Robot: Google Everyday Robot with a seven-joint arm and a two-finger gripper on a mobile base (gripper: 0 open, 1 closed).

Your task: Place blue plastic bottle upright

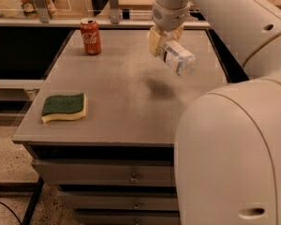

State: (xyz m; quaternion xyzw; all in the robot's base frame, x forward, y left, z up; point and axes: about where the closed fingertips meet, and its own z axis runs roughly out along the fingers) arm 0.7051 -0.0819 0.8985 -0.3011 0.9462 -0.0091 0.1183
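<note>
The blue plastic bottle (179, 57) is a clear ribbed bottle with a whitish label. It hangs tilted in the air above the grey table (126, 107), its free end pointing down to the right, and its shadow lies on the table below it. My gripper (163, 41) is at the back middle of the table, shut on the bottle's upper end, with cream fingers (153, 41) on either side of it. The bottle's cap is hidden.
A red Coca-Cola can (90, 36) stands upright at the table's back left. A green and yellow sponge (64, 107) lies near the front left edge. My white arm fills the right side of the view. Drawers sit below the table front.
</note>
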